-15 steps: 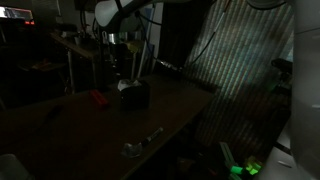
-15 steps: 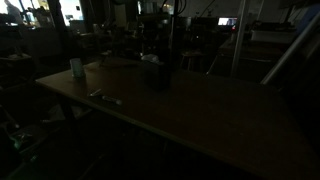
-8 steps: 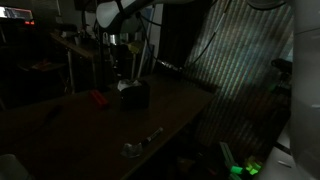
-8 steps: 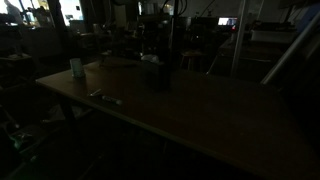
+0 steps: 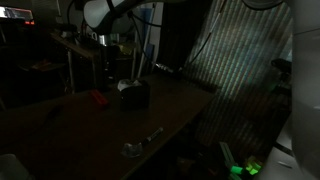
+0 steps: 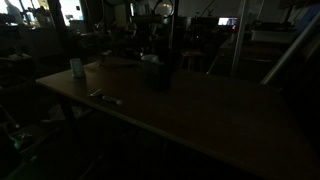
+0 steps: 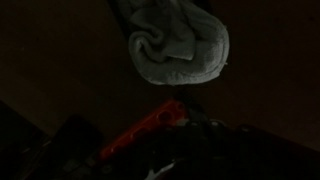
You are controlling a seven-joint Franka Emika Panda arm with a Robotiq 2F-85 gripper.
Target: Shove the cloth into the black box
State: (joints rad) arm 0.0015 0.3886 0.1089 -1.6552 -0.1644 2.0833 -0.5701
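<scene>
The black box (image 5: 137, 97) stands on the dark table, seen in both exterior views (image 6: 156, 74). The pale cloth (image 7: 180, 45) is bunched into a wrinkled wad in the box's top, also visible as a light patch (image 5: 127, 85). In the wrist view the wad fills the upper middle, and the box around it is lost in the dark. My gripper (image 7: 190, 138) is a dim shape at the bottom of that view, apart from the cloth, with nothing seen between its fingers. In an exterior view the gripper (image 5: 108, 66) hangs above and just left of the box.
A small red object (image 5: 97, 98) lies on the table left of the box and shows near my gripper in the wrist view (image 7: 140, 138). A metal piece (image 5: 131, 149) lies by the table's front edge. A pale cup (image 6: 77, 68) stands at a far corner.
The arm has shifted left and away from the box in an exterior view. The cloth and box have stayed put.
</scene>
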